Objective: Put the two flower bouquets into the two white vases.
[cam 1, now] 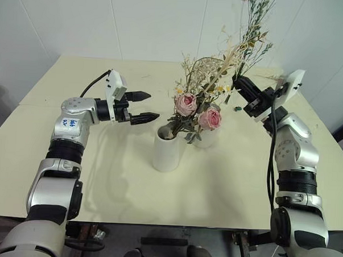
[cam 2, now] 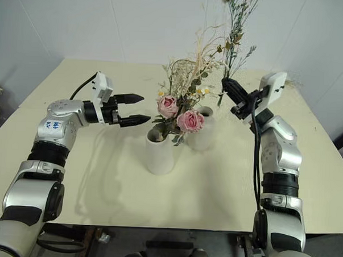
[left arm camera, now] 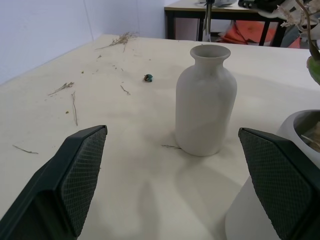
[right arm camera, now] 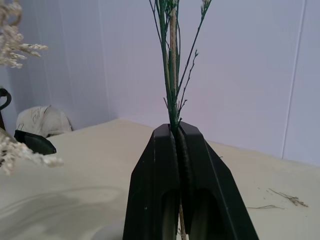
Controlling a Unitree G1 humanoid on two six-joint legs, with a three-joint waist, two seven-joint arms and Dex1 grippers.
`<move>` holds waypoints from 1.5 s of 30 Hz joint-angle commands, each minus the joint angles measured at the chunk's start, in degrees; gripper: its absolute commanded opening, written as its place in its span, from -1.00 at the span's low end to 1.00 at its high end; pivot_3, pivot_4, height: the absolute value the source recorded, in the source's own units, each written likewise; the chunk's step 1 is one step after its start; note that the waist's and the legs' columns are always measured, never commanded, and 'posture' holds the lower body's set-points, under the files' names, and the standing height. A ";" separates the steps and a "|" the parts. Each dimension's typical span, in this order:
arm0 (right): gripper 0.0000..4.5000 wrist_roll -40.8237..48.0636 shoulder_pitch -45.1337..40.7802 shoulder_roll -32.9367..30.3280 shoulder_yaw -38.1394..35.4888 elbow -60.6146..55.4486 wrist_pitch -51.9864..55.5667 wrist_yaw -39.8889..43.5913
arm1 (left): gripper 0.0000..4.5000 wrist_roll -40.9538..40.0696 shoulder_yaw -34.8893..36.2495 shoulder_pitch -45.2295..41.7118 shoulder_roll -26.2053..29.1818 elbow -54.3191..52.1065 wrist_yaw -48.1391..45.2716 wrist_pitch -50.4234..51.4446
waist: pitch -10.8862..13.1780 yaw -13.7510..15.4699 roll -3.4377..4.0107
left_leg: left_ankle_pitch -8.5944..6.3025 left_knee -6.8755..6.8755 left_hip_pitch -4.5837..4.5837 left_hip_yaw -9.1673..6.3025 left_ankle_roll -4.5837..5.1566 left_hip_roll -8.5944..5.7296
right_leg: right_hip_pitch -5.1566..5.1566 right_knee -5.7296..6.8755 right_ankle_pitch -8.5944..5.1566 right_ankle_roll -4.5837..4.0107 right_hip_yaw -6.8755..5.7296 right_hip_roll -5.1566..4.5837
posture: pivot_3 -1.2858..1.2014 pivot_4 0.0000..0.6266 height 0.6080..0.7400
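Observation:
The bushy bouquet (cam 1: 196, 101) with two pink roses stands in the tapered white vase (cam 1: 166, 151) at the middle of the table. Just behind it to the right is the bottle-shaped white vase (cam 2: 202, 132), partly hidden by the flowers; the left wrist view shows it upright with nothing in its mouth (left arm camera: 205, 100). My left gripper (cam 1: 151, 106) is open and level, left of the vases, pointing at them. My right gripper (cam 1: 237, 81) is raised to the right of the vases. It is shut on the stems of the slim bouquet (cam 1: 255, 30), which rises upright above it (right arm camera: 172, 60).
Loose dried twigs (left arm camera: 62, 89) lie scattered on the cream table (cam 1: 101, 176). A small teal object (left arm camera: 148, 77) sits behind the bottle vase. A white wall runs close behind the table's far edge. A dark-legged table (left arm camera: 220, 10) stands beyond the cream one.

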 commanded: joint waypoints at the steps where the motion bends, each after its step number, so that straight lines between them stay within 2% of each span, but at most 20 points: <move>1: -0.98 0.92 -2.16 1.48 0.22 -0.45 -1.78 -0.49 | 1.00 -0.08 1.36 -2.41 0.13 0.87 0.22 -0.46 | 0.00 -0.22 0.00 | 0.00 0.00 0.00 0.00 0.00 0.00 | 0.00 0.01 0.00 0.00 0.00 0.00 | 0.03 -0.52 1.00; 13: -0.98 3.94 -3.71 1.37 0.44 -5.74 2.00 0.06 | 1.00 -0.75 2.43 -0.22 -0.34 -0.78 1.47 -0.58 | 0.00 -0.30 0.01 | 0.00 0.00 0.01 -0.02 0.00 0.00 | -0.02 0.05 0.00 0.00 0.00 0.01 | 0.03 -0.52 1.00; 24: -0.98 8.97 2.89 2.34 3.50 -18.70 12.90 -1.06 | 1.00 -1.29 3.62 2.53 -0.77 -3.47 2.57 0.06 | 0.00 -0.12 0.01 | 0.00 0.01 0.00 -0.04 0.00 0.00 | -0.03 0.07 0.00 0.00 0.00 0.01 | 0.03 -0.52 1.00; 45: -0.98 3.90 4.04 1.50 4.31 -10.14 5.52 0.58 | 1.00 -2.45 4.14 7.23 -2.65 -9.36 4.42 2.67 | 0.00 -0.12 0.01 | 0.00 0.01 0.01 -0.04 0.00 0.00 | -0.03 0.08 0.00 0.00 0.00 0.01 | 0.03 -0.52 1.00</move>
